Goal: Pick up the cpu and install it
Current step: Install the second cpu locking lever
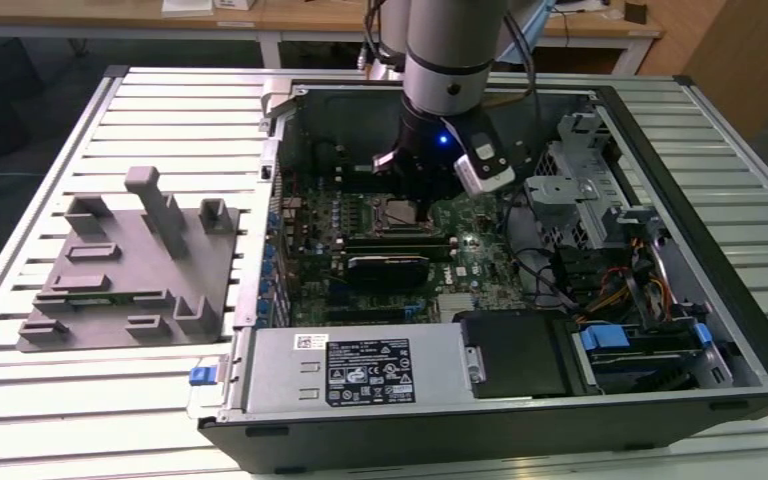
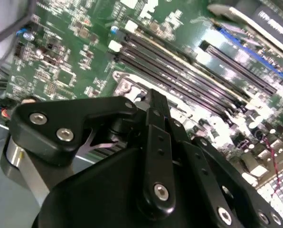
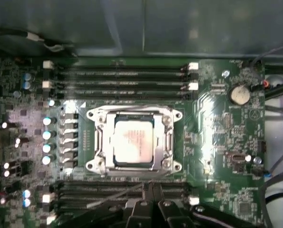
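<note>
A: First wrist view, looking straight down on the green motherboard [image 3: 217,137]. The cpu [image 3: 134,142], pale metal top, lies flat inside the socket frame [image 3: 134,141] at mid-board. It looks seated square within the frame.

B: And the hand?

A: The hand [image 3: 151,189] shows as black fingertips drawn together, nothing between them. They sit over the dark memory slots [image 3: 122,189] just beside the socket, apart from the cpu.

B: Second wrist view agrees. Black linkages of the hand [image 2: 153,97] fill the foreground, the tips narrow and meeting at a point above the board, near a corner of the socket frame [image 2: 125,85]. Long dark memory slots [image 2: 179,71] run diagonally past it. I can't tell whether the tips touch the board.

A: Exterior view: an open computer case [image 1: 704,250] lies on the slatted metal counter [image 1: 104,400]. The grey arm [image 1: 451,60] comes down into the case from above, over the board's upper part. The socket frame [image 1: 398,210] sits just below the wrist.

B: Anything beside the case?

A: A grey fixture block [image 1: 131,265] stands on the counter at the exterior view's left, well apart from the arm.
</note>
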Available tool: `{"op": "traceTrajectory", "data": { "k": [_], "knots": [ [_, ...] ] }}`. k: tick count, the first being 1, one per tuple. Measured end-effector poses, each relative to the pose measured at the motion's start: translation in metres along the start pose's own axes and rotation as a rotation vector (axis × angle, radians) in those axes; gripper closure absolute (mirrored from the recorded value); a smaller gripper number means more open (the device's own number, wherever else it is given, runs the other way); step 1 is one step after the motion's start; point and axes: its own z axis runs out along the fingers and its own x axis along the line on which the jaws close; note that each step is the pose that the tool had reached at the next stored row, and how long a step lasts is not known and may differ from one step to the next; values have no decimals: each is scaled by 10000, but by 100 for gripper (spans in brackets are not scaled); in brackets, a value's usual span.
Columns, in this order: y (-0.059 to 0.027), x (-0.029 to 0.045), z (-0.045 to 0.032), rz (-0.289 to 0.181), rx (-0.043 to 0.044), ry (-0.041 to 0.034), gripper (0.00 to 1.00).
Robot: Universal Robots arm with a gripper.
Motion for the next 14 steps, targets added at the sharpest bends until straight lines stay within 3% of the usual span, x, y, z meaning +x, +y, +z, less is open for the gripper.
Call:
{"op": "traceTrajectory", "data": {
  "k": [8, 14],
  "knots": [
    [-32, 212, 12, -2, -5, 0, 89],
    [-36, 273, 99, -5, -14, 1, 89]
  ]
}}
